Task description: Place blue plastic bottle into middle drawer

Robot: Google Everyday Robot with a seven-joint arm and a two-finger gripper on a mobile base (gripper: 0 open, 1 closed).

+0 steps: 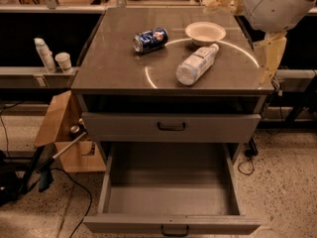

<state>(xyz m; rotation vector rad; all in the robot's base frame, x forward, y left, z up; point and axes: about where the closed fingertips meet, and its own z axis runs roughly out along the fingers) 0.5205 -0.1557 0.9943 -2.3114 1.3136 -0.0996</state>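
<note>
The blue plastic bottle (197, 64) lies on its side on the cabinet top (114, 68), cap pointing toward the back right, just in front of a white bowl. The middle drawer (171, 223) is pulled fully open at the bottom of the cabinet, and nothing lies inside it. My gripper (242, 38) hangs over the cabinet's back right corner, to the right of the bottle and above it. Its beige fingers (270, 56) are spread apart and hold nothing.
A blue soda can (150, 39) lies at the back of the top, left of the white bowl (205, 32). The handled drawer above (171, 127) is shut. A cardboard box (59, 133) and cables sit on the floor at the left. A spray bottle and a cup (63, 62) stand on a side ledge.
</note>
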